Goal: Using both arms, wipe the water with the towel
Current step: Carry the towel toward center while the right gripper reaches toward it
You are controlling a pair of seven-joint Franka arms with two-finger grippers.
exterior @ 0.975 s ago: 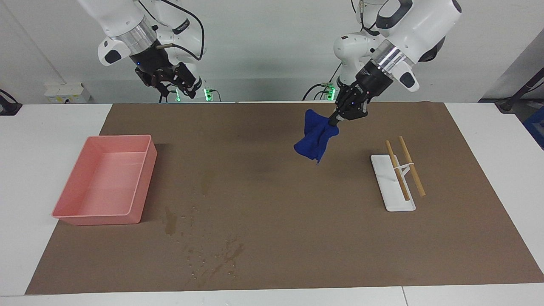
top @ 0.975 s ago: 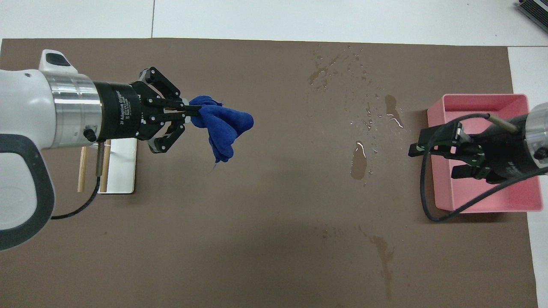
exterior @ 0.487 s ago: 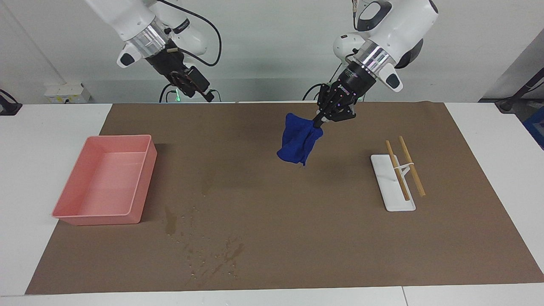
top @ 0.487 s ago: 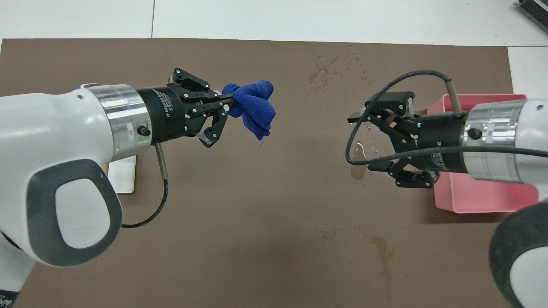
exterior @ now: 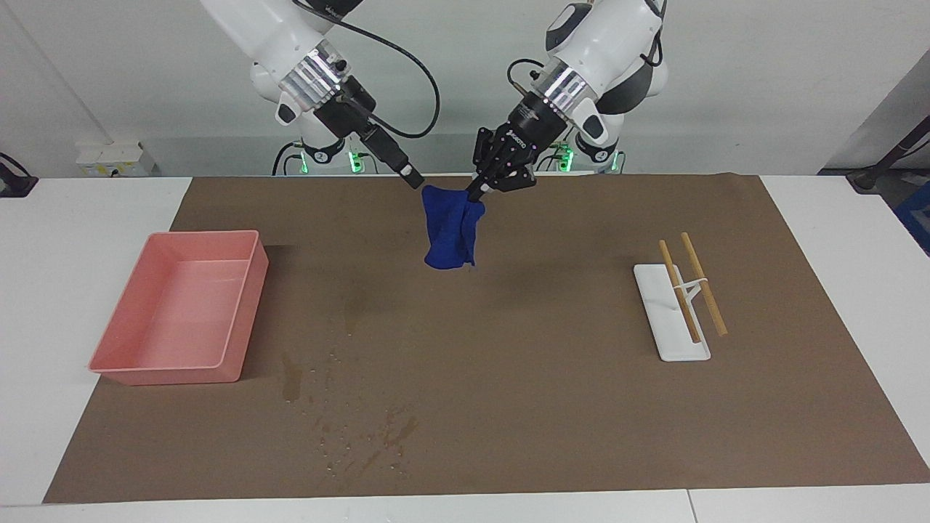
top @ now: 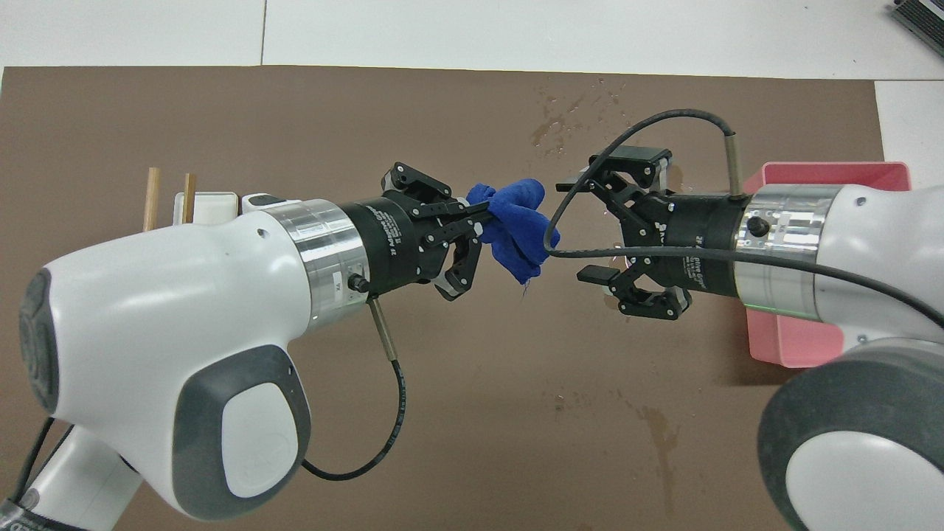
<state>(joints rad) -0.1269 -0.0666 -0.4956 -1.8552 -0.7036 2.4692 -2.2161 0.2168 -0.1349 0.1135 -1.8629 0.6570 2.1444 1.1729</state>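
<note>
My left gripper (exterior: 476, 192) is shut on the top of the blue towel (exterior: 450, 234), which hangs bunched in the air over the middle of the brown mat (exterior: 552, 385). In the overhead view the left gripper (top: 479, 217) holds the towel (top: 516, 225) from one side. My right gripper (top: 582, 229) is open, its fingers spread right beside the towel; in the facing view its tip (exterior: 414, 180) is at the towel's top edge. Whether it touches the cloth I cannot tell. Water drops (exterior: 385, 436) and a puddle (exterior: 291, 378) lie on the mat farther from the robots.
A pink tray (exterior: 205, 234) stands at the right arm's end of the mat, also in the overhead view (top: 830, 174). A white rest (exterior: 672, 341) with two wooden sticks (exterior: 703, 285) lies at the left arm's end. A faint stain (exterior: 352, 314) marks the mat.
Both arms swung toward the table's middle. The left gripper carried the towel toward the right arm's end. The right gripper moved from over the pink tray to beside the towel.
</note>
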